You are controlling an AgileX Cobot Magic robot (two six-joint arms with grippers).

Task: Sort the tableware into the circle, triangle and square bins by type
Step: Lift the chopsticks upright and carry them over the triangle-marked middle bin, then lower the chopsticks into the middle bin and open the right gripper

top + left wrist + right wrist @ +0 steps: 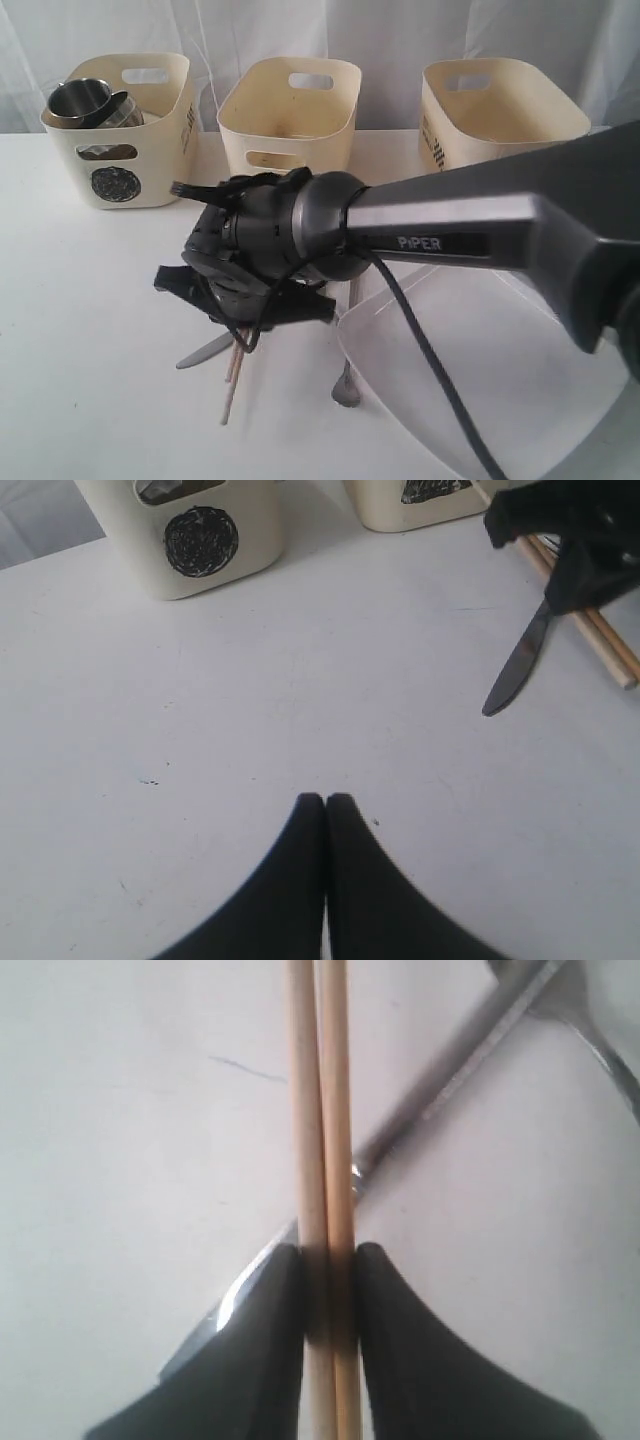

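Observation:
My right gripper is shut on the pair of wooden chopsticks, low over the table. In the exterior view that gripper has reached across the middle, and the chopsticks' ends stick out below it. The steel knife lies crossed under the chopsticks, and it also shows as the knife beside them. A steel spoon lies to the right. My left gripper is shut on nothing over bare table. Two steel mugs sit in the circle bin. No bowls show.
The middle bin and the right bin stand along the back; their marks are not readable. The large white square plate lies at the front right under the right arm. The left arm does not show in the exterior view.

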